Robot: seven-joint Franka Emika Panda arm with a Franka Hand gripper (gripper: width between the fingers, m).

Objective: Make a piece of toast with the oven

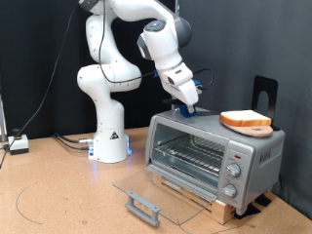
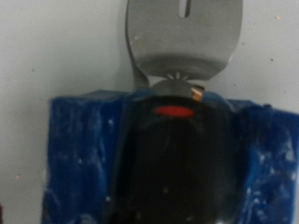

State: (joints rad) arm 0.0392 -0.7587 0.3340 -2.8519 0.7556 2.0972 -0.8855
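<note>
table (image 1: 58,195): brown surface that bears everything; the oven stands toward the exterior view's right of it
arm (image 1: 122,58): white, jointed, rising from a base to the exterior view's left of the oven; it bends over and reaches down toward the oven's roof
oven (image 1: 210,156): silver-grey box raised on a low wooden base; its glass door (image 1: 161,200) hangs fully open, lying flat in front of the oven with a grey handle at its near edge; a wire rack shows inside; knobs run down the panel on the exterior view's right
black stand (image 1: 265,93): upright, on the oven's roof at its far corner on the exterior view's right
piece of toast (image 1: 246,121): flat on a round wooden board on the oven's roof, toward the exterior view's right end, pale top and orange-brown crust
gripper (image 1: 188,109): just above the oven's roof at its exterior-view left end, well apart from the piece of toast; blue fingers (image 2: 79,154) flank a dark body in the wrist view over the pale roof; cannot tell how far apart they stand or whether anything is held
</note>
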